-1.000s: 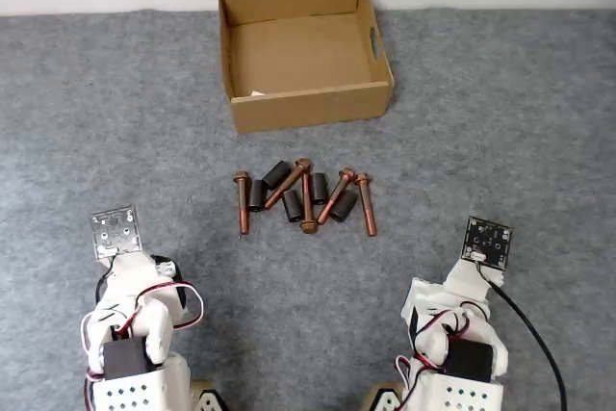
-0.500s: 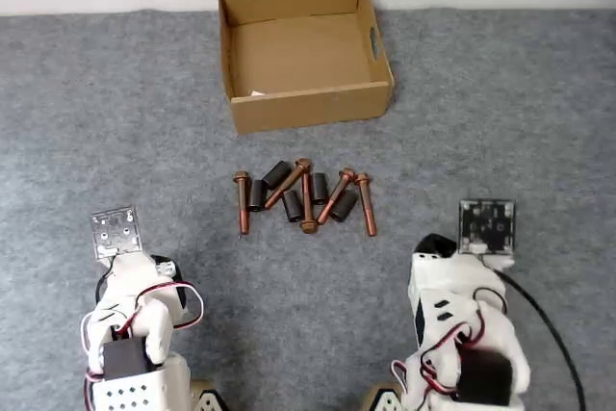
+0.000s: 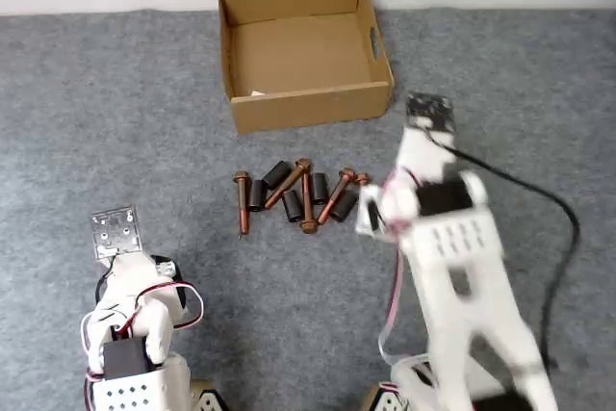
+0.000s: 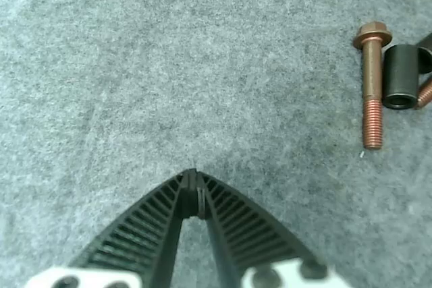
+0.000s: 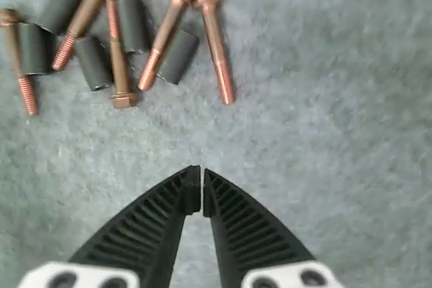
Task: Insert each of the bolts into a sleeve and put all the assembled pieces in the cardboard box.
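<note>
Right arm [image 3: 433, 209] has swung up to the 3 o'clock side of the bolts [image 3: 306, 196], claw [image 5: 202, 170] clenched and empty, so the first pick looks close.

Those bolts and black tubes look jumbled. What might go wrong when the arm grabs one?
The bolts and sleeves lie crowded, touching one another, so gripping one may knock its neighbours. The sleeves lie on their sides and might roll. The right gripper is shut; unless it opens first, it would probably just shove the pile.
</note>
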